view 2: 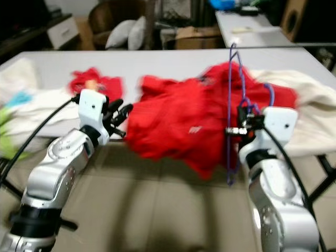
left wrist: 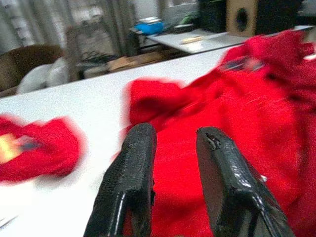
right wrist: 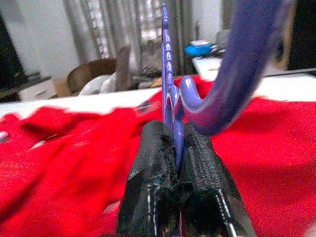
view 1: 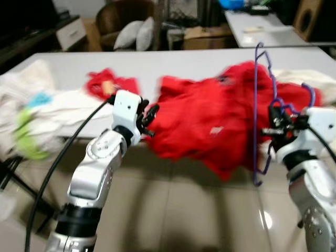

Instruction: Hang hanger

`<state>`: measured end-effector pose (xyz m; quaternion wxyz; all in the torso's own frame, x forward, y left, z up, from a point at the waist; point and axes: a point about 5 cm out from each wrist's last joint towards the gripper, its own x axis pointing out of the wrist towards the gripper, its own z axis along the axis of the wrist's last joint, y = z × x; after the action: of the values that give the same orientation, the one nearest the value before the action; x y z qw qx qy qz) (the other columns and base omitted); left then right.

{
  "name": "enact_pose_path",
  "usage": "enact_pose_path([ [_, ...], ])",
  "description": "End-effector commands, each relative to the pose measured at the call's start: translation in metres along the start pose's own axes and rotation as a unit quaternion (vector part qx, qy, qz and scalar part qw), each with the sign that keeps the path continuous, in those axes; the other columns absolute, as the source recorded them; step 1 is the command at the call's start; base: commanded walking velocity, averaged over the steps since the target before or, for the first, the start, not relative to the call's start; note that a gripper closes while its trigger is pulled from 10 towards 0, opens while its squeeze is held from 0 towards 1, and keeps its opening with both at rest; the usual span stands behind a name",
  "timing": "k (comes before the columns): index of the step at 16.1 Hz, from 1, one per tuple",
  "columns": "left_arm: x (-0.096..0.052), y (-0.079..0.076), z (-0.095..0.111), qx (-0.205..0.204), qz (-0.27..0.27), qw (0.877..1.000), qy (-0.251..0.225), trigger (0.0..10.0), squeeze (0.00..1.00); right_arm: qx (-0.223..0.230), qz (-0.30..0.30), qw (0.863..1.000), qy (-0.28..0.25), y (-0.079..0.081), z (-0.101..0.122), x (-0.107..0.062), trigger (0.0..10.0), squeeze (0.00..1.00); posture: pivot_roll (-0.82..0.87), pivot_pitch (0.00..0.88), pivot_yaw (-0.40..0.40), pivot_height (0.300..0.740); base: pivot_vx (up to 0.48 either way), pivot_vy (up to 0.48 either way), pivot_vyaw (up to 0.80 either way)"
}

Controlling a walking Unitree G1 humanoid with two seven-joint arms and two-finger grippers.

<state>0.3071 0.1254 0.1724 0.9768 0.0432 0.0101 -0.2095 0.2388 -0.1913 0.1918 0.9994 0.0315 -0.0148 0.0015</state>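
1. Two grippers are raised in front of a long white table [view 1: 63, 65], one on each side of a big red garment [view 1: 210, 123] that's draped over the near edge.
2. The purple hanger [view 1: 257, 113] is held upright by the right gripper [view 1: 276, 122], just at the right side of the red garment, with its hook end curling up near the gripper.
3. In the right wrist view, the hanger's thin wire [right wrist: 170, 113] is pinched between the two black fingers [right wrist: 148, 187], which are pressed tight together around it.
4. The left gripper [view 1: 149, 116] is held at the garment's left edge. Its fingers [left wrist: 131, 177] are spread apart with a gap between them, and nothing is gripped; only red cloth is seen past them.
5. A smaller red piece of cloth [view 1: 107, 81] is lying on the table further left, apart from the big one.
6. White laundry [view 1: 31, 100] with a bit of green and blue in it is piled on the table's left end, and a cream cloth [view 2: 310, 113] is spread on the right end.
7. Everything's pretty blurry, so finer detail can't be made out.
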Motion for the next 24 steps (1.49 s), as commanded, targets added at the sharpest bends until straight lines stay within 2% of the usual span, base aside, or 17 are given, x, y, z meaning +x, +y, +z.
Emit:
enact_pose_path([
  [1, -0.001, 0.004, -0.001, 0.002, 0.007, 1.000, 0.006, 10.0, 0.00, -0.008, 0.013, 1.000, 0.006, 0.004, -0.002, -0.001, 10.0, 0.00, -0.13, 0.000, 0.079, 0.740, 0.000, 0.409, 0.00],
  [2, 0.000, 0.002, -0.001, 0.000, 0.007, 1.000, 0.006, 10.0, 0.00, -0.033, 0.016, 0.999, 0.000, 0.005, -0.002, -0.001, 10.0, 0.00, -0.13, 0.000, 0.076, 0.740, 0.000, 0.401, 0.00],
  [8, 0.001, 0.003, -0.002, -0.007, 0.008, 1.000, 0.008, 10.0, 0.00, -0.038, 0.027, 0.999, 0.017, 0.007, -0.009, -0.001, 10.0, 0.00, -0.13, 0.000, 0.076, 0.740, 0.000, 0.398, 0.00],
  [10, -0.001, -0.001, -0.003, -0.039, 0.001, 0.999, 0.003, 10.0, 0.00, -0.039, 0.029, 0.998, 0.031, 0.007, -0.015, -0.002, 10.0, 0.00, -0.13, 0.000, 0.077, 0.740, 0.000, 0.000, 0.00],
  [14, -0.001, -0.001, -0.011, -0.019, 0.006, 1.000, 0.013, 10.0, 0.00, -0.044, 0.042, 0.996, 0.062, 0.009, -0.029, -0.006, 10.0, 0.00, -0.13, 0.000, 0.074, 0.740, 0.000, 0.000, 0.00],
  [15, -0.001, 0.002, -0.011, -0.037, 0.015, 0.999, 0.007, 10.0, 0.00, -0.050, 0.050, 0.995, 0.067, 0.010, -0.031, -0.006, 10.0, 0.00, -0.14, 0.000, 0.072, 0.740, 0.000, 0.000, 0.00],
  [17, -0.001, 0.004, -0.013, -0.054, 0.027, 0.998, 0.008, 10.0, 0.00, -0.066, 0.063, 0.994, 0.066, 0.011, -0.033, -0.005, 10.0, 0.00, -0.14, 0.000, 0.067, 0.740, 0.292, 0.000, 0.00],
  [18, -0.001, 0.006, -0.013, -0.051, 0.036, 0.998, 0.008, 10.0, 0.00, -0.092, 0.068, 0.991, 0.064, 0.011, -0.032, -0.004, 10.0, 0.00, -0.14, 0.000, 0.067, 0.740, 0.307, 0.000, 0.00],
  [20, -0.001, 0.010, -0.015, -0.054, 0.054, 0.997, 0.008, 10.0, 0.00, -0.112, 0.078, 0.989, 0.062, 0.011, -0.032, -0.003, 10.0, 0.00, -0.14, 0.000, 0.058, 0.740, 0.328, 0.000, 0.00],
  [24, -0.001, 0.011, -0.016, -0.065, 0.058, 0.996, 0.006, 10.0, 0.00, -0.114, 0.077, 0.989, 0.053, 0.010, -0.030, 0.000, 10.0, 0.00, -0.14, 0.000, 0.052, 0.740, 0.457, 0.000, 0.00],
])
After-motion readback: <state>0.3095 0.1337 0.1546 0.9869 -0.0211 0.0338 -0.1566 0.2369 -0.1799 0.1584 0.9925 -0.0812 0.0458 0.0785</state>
